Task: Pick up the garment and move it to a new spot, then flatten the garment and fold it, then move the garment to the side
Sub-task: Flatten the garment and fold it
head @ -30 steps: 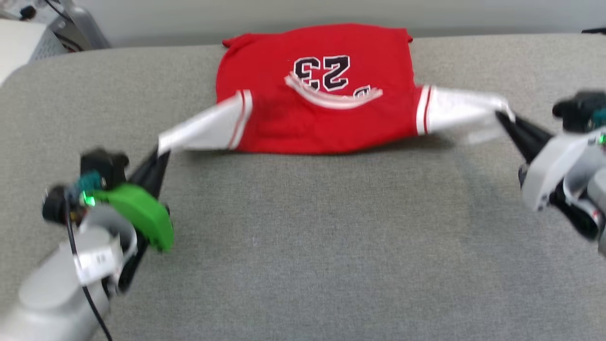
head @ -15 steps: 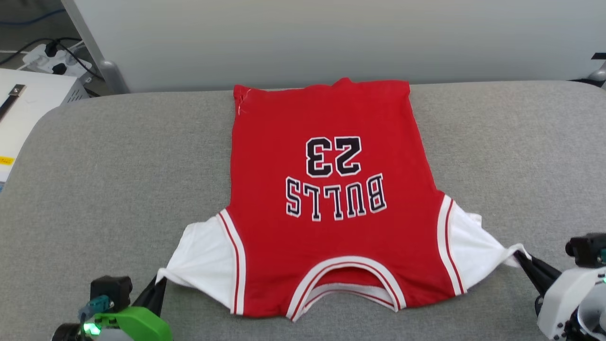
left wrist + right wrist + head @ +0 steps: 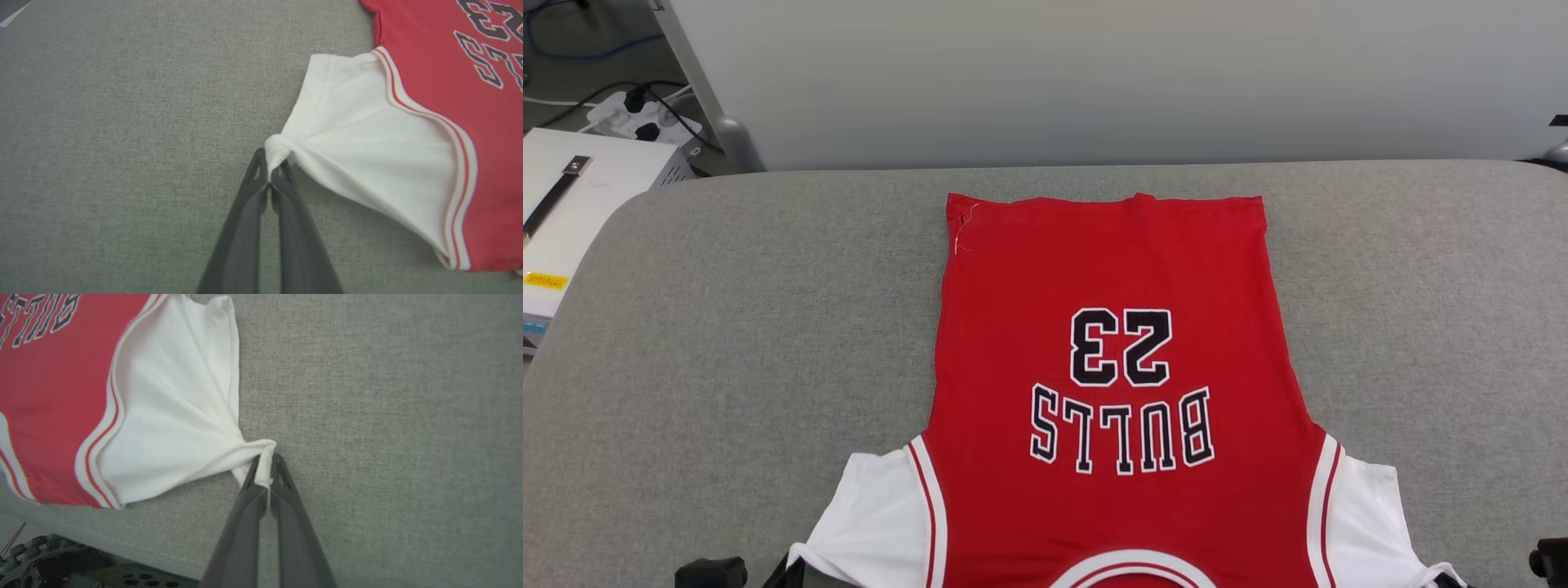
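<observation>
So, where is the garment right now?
In the head view the garment lies spread in the middle of the grey table, hem at the far side. The left gripper and right gripper each pinch a white sleeve tip.

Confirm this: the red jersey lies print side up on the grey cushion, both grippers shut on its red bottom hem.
Wrong on the hem. The jersey lies print side up on the grey cushion, but the left gripper and right gripper are shut on the tips of its white sleeves, as each wrist view shows.
</observation>
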Controlling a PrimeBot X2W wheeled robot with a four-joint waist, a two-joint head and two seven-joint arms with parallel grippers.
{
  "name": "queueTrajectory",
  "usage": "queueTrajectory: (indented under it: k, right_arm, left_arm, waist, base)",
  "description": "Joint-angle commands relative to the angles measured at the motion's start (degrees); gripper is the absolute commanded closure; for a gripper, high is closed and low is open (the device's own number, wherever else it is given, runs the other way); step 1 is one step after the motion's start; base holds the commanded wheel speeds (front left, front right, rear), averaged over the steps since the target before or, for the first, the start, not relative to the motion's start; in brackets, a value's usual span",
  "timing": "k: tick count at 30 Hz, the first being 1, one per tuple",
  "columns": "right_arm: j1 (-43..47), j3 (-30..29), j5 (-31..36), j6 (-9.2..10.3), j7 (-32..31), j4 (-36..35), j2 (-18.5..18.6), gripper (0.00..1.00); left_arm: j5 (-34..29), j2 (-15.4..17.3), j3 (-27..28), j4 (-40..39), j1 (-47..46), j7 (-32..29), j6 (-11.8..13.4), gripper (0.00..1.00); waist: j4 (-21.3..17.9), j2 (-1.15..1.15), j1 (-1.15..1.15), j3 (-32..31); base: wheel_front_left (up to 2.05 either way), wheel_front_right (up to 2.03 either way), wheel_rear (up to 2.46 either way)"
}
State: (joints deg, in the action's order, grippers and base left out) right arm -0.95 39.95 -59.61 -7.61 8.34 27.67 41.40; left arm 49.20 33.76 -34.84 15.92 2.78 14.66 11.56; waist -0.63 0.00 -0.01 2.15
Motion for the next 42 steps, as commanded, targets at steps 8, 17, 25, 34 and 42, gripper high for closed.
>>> queueTrajectory:
  k: [8, 17, 25, 34, 42]
  right_arm:
    - [0.21, -6.79, 4.63, 0.12, -4.85, -1.53, -1.32, 0.00]
    - [-5.03, -17.88, 10.82, 0.12, -9.25, -8.87, 2.39, 0.00]
    - [-18.71, -28.62, 16.44, 0.12, -16.81, -17.74, 3.39, 0.00]
    - [-40.23, -27.49, 17.32, 0.12, -40.68, -14.87, 1.11, 0.00]
    - [-57.63, -25.28, 19.39, 0.12, -62.99, -4.77, -2.64, 0.00]
  left_arm:
    - [-3.10, -2.06, 1.32, -1.16, 0.03, 0.34, 0.07, 1.00]
    - [-8.00, -4.02, 4.28, -4.72, -1.28, 0.34, -0.20, 1.00]
    - [-12.70, -6.23, 6.68, -8.25, -4.59, 0.34, -0.48, 1.00]
    - [-17.07, -10.68, 8.59, -12.76, -7.93, 0.34, -1.85, 1.00]
    - [-20.39, -14.77, 10.72, -14.95, -10.34, 0.34, -4.37, 1.00]
  waist:
    - [0.32, 0.00, 0.01, 1.32]
    - [1.74, 0.00, 0.01, 4.60]
    - [4.81, 0.00, 0.01, 11.35]
    - [9.67, 0.00, 0.01, 20.80]
    - [13.66, 0.00, 0.01, 28.26]
  base:
    - [0.00, 0.00, 0.00]
    - [0.00, 0.00, 0.00]
    - [0.00, 0.00, 0.00]
    - [0.00, 0.00, 0.00]
    - [0.00, 0.00, 0.00]
